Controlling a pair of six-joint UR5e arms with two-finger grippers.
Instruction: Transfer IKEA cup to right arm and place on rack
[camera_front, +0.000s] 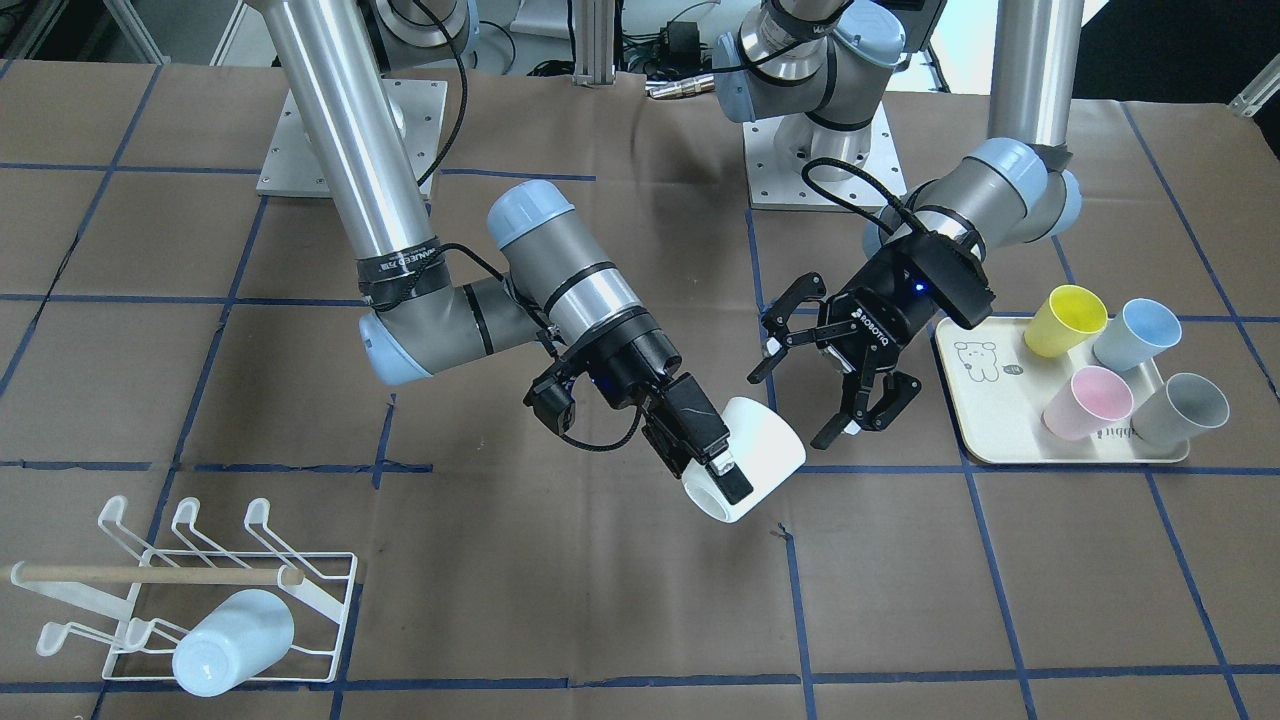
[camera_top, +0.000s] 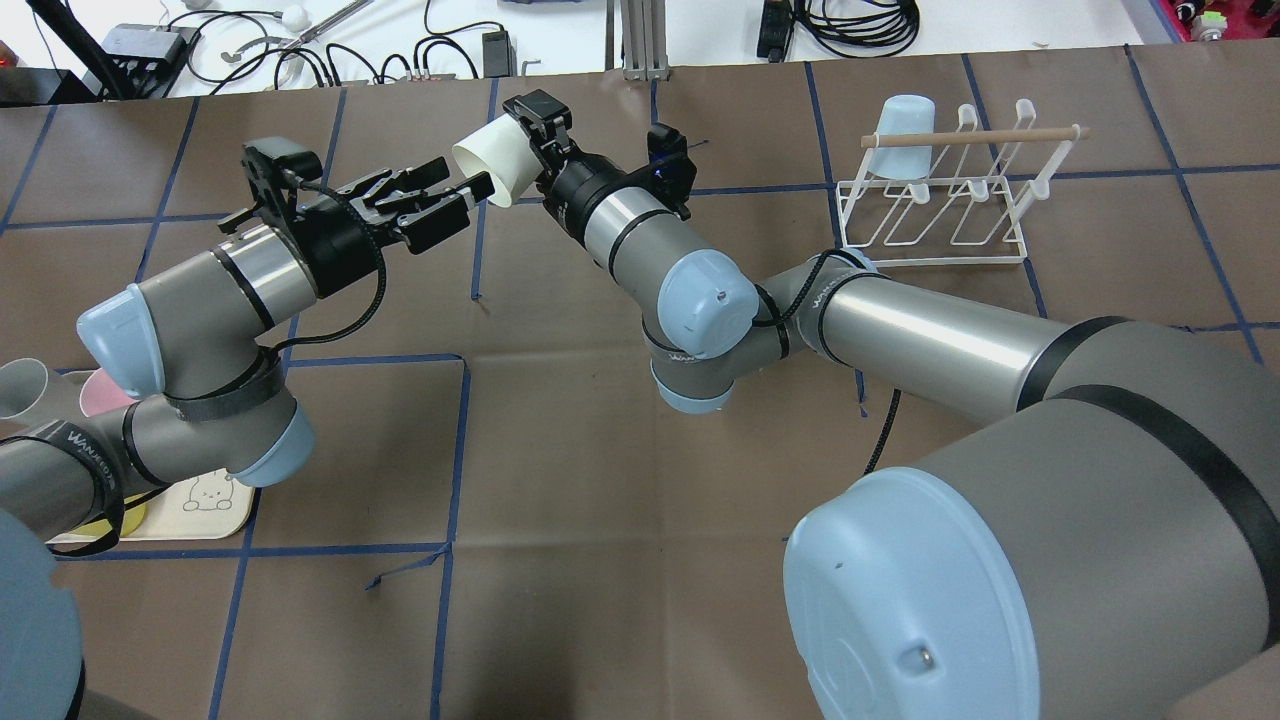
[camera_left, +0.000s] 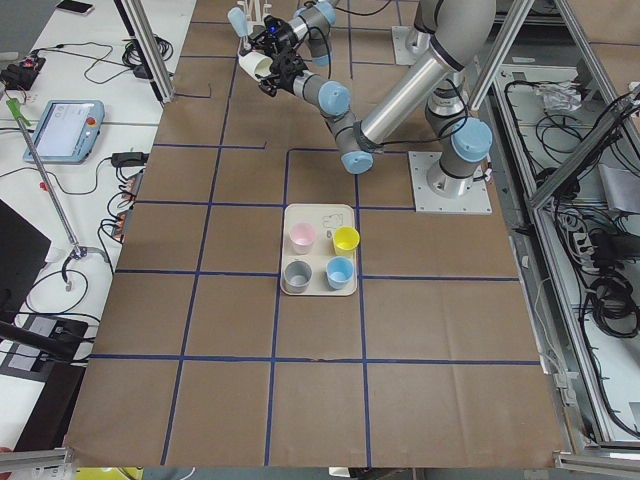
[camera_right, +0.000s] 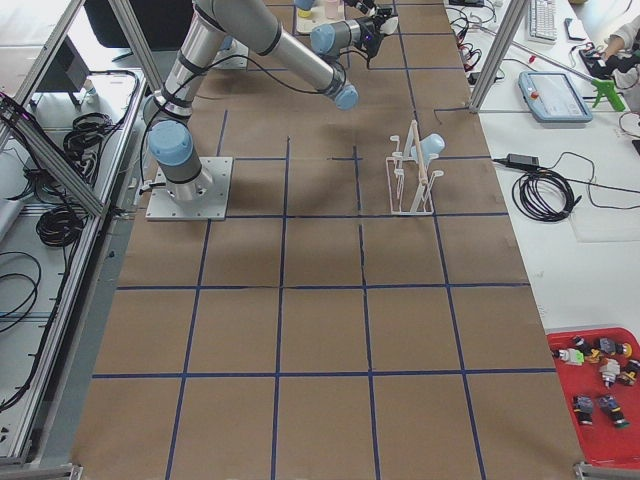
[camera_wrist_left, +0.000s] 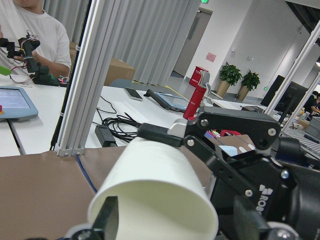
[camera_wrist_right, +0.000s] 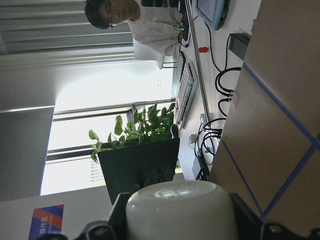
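The white IKEA cup (camera_front: 770, 445) hangs tilted above the middle of the table, with my right gripper (camera_front: 715, 470) shut around its body near the base. In the overhead view the cup (camera_top: 490, 160) points its wide end at my left gripper (camera_top: 455, 200). That left gripper (camera_front: 795, 405) stands open, its fingertips just beside the cup and holding nothing. The right wrist view shows the cup (camera_wrist_right: 180, 210) between that gripper's fingers. The left wrist view shows the cup (camera_wrist_left: 155, 200) at its lower middle. The white wire rack (camera_front: 250, 580) stands far on the right arm's side, with a pale blue cup (camera_front: 235, 640) on it.
A cream tray (camera_front: 985, 365) on the left arm's side carries yellow (camera_front: 1065, 320), blue (camera_front: 1135, 335), pink (camera_front: 1088, 402) and grey (camera_front: 1183, 410) cups. Brown paper with blue tape lines covers the table. A person sits beyond the table's far edge in the wrist views.
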